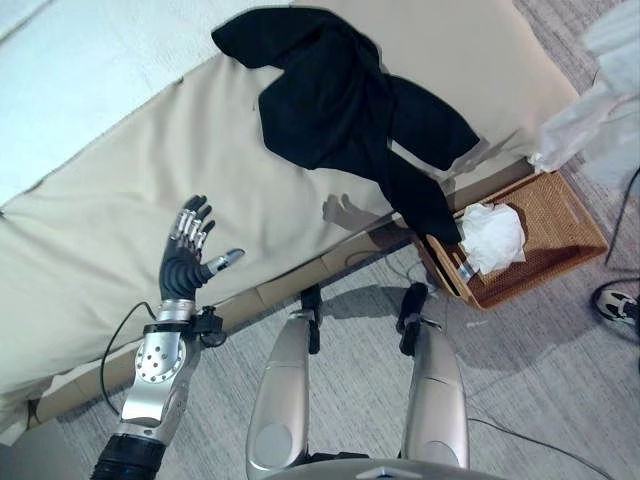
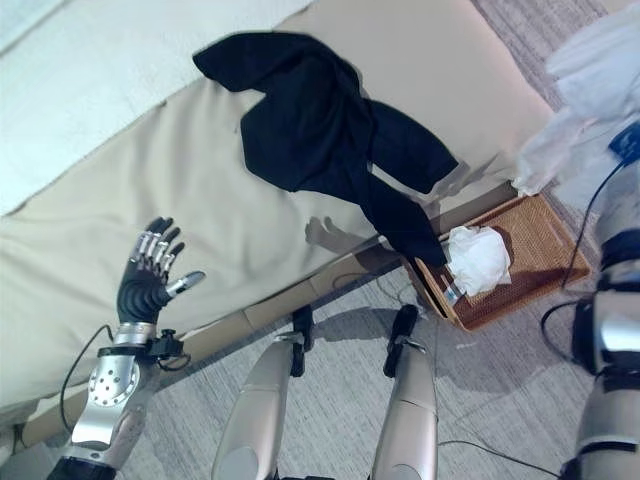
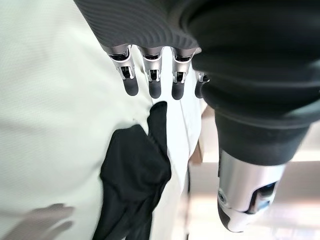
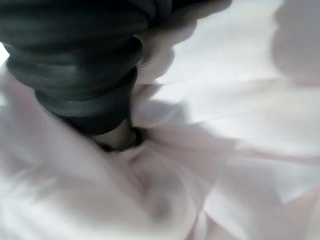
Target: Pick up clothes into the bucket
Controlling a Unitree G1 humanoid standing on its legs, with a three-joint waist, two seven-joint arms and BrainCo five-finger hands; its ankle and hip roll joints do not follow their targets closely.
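A black garment [image 1: 340,100] lies spread on the beige bed, one sleeve hanging over the edge down to a brown wicker basket [image 1: 565,215] on the floor. Inside the basket rests a crumpled white cloth [image 1: 493,235]. My left hand [image 1: 185,262] hovers open over the bed's near side, well to the left of the garment; the left wrist view shows the black garment [image 3: 135,175] past its straight fingers [image 3: 155,75]. My right hand [image 4: 85,75] is buried in a second white cloth [image 4: 225,150], whose folds gather at the thumb. That cloth [image 2: 590,100] hangs in the air beyond the basket's far right corner.
The bed's beige cover [image 1: 150,200] fills the left and middle, with a white blanket [image 1: 80,60] at its far left. Grey carpet [image 1: 540,380] lies around the basket. A person's shoe [image 1: 615,300] shows at the right edge.
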